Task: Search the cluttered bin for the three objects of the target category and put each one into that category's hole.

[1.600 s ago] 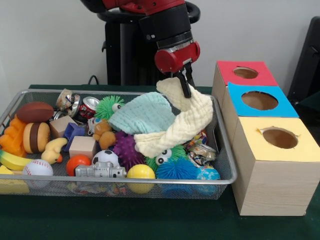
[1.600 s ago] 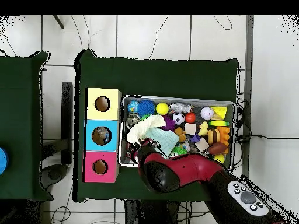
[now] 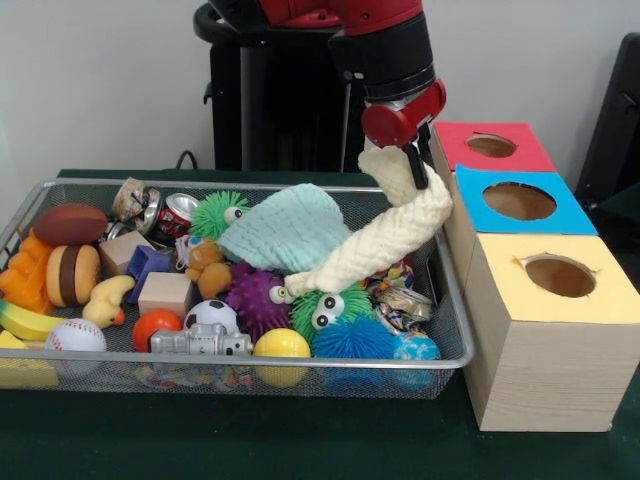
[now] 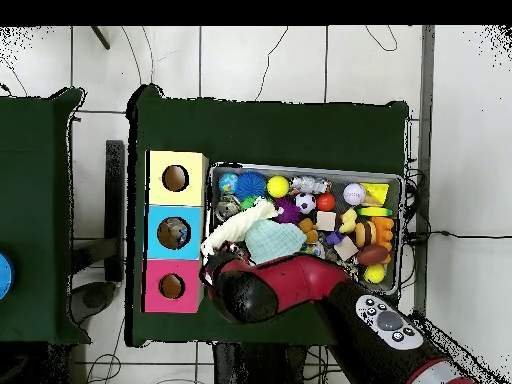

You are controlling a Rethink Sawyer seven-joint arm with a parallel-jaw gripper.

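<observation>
My gripper (image 3: 414, 166) is shut on one end of a cream knitted cloth (image 3: 385, 235) and holds it above the right end of the wire mesh bin (image 3: 445, 290). The cloth hangs in a stretched band down to the toys, its low end next to a pale teal cloth (image 3: 282, 229). The red-topped hole (image 3: 491, 146) lies just right of the gripper, at the back of the row of boxes. In the overhead view the cream cloth (image 4: 232, 228) reaches from the bin (image 4: 303, 168) toward the boxes, and the red-topped hole (image 4: 171, 287) shows beside the arm's wrist (image 4: 243, 291).
The blue-topped hole (image 3: 519, 201) and the yellow-topped hole (image 3: 560, 276) sit in front of the red one. The bin holds spiky balls (image 3: 253, 298), a yellow ball (image 3: 281, 346), a baseball (image 3: 75, 335), wooden blocks (image 3: 166, 292), crushed cans (image 3: 179, 211) and toy food (image 3: 72, 274).
The gripper has moved right toward the boxes with the cream cloth, pulling it off the pile. A green googly-eyed spiky ball now shows.
</observation>
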